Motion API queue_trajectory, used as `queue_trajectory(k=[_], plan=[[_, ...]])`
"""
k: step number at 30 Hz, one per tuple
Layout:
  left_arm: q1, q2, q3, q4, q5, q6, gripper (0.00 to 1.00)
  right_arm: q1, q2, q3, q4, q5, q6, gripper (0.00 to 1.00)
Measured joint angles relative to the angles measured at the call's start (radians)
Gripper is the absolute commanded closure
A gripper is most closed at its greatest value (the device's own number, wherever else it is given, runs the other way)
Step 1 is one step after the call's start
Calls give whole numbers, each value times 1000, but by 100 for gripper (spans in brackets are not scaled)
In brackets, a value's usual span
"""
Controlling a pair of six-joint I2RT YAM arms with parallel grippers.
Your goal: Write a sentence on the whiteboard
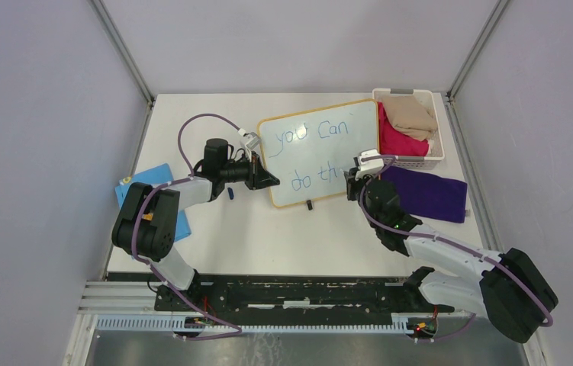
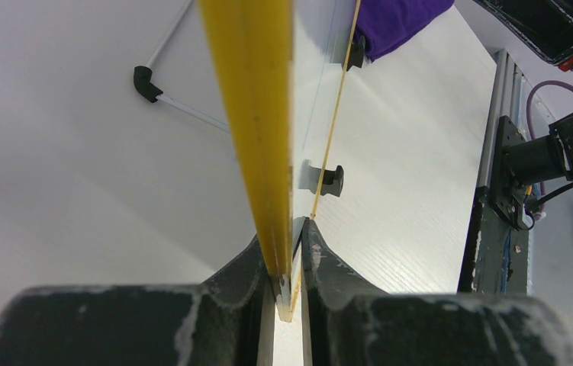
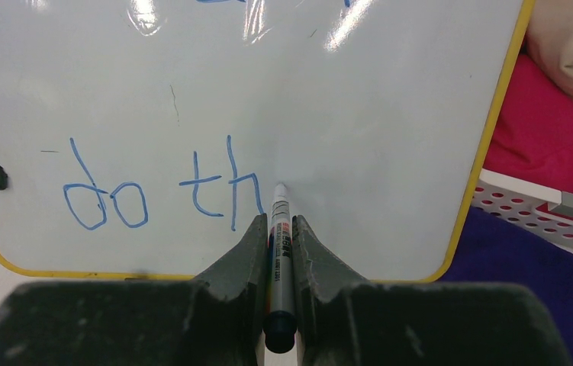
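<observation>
While the lower line reads only "do th", what matters is which way the bare board lies from my pen: to the right of the tip, along the board's long axis, toward its right-hand frame.

My right gripper [image 3: 277, 221] is clamped on the marker [image 3: 281, 252], which points straight out between the fingers with its white tip just right of the "h". From the wrist view I cannot tell whether the tip presses the surface or hangs a hair off it. The sentence [image 1: 296, 136] has "you Can" on the upper line and the unfinished word below it, so I judge two letters are left. There is room for them between the tip and the yellow rim.

The whiteboard [image 1: 329, 164] stands toward the far edge of the tabletop [image 1: 268, 236], right of the middle, leaning back on its black feet. My left gripper [image 2: 287, 244] is closed on the board's left edge, frame between the jaws, bracing it — that hand is on the far side from the gap. My right arm is therefore the nearer one and does the writing.

The next strokes need a short step rightward at the same height as "th", with light pressure so the board does not rock against my left hold.
</observation>
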Motion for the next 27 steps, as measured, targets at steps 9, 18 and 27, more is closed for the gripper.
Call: queue_trajectory(k=[9,18,27], plan=[[0,0,0,0,0,0,98,-1,-19,-43,15,-11,15,100],[0,0,0,0,0,1,98,-1,-42,-62,-3,-12,21,100],[0,0,0,0,0,1,98,-18,-109,-58,-16,-7,29,100]])
